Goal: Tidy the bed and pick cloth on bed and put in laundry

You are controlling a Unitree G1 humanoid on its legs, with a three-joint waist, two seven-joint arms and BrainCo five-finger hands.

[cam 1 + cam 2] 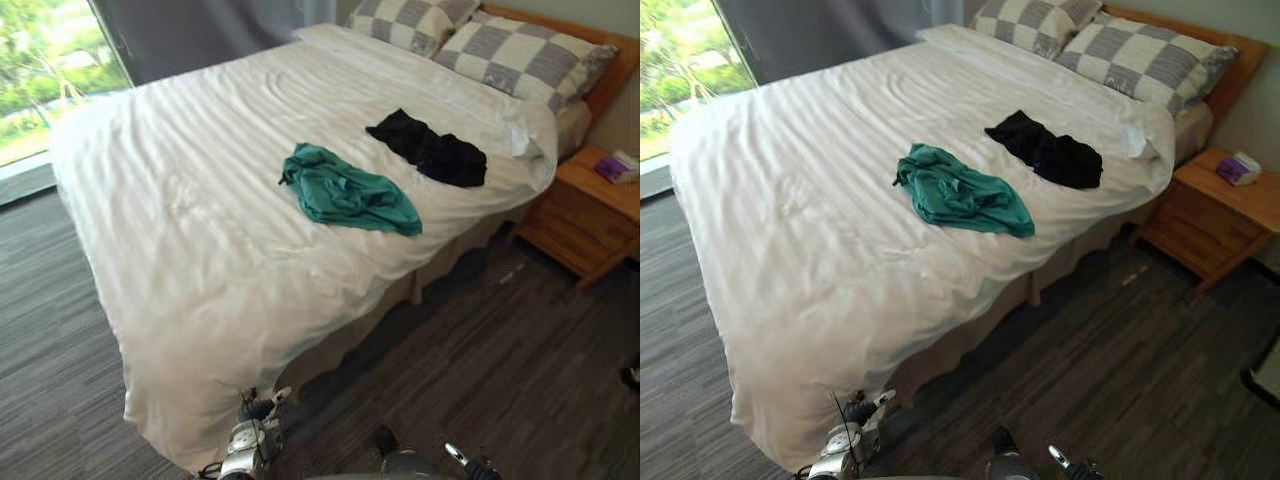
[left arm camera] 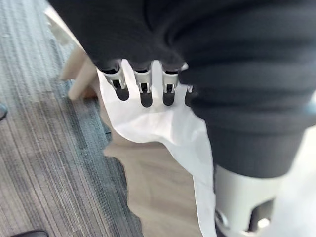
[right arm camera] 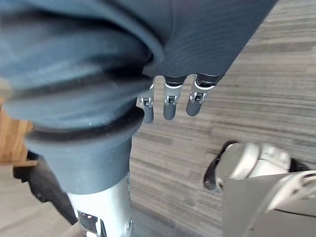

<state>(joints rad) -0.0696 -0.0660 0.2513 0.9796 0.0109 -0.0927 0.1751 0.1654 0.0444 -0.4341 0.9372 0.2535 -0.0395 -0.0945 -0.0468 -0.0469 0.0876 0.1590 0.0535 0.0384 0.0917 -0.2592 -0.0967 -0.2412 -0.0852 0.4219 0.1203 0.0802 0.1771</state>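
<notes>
A crumpled green cloth (image 1: 350,195) lies on the bed (image 1: 180,200), near the middle of its white cover. A black cloth (image 1: 430,148) lies just beside it, towards the head of the bed. Two checked pillows (image 1: 520,55) rest at the head. A wooden nightstand (image 1: 585,215) stands beside the bed at that end.

The left hand (image 2: 143,86) hangs by the cover's overhanging corner at the foot of the bed, fingers straight and apart, holding nothing. The right hand (image 3: 169,103) hangs over the floor (image 3: 276,74) beside the bed, fingers straight and empty.
</notes>
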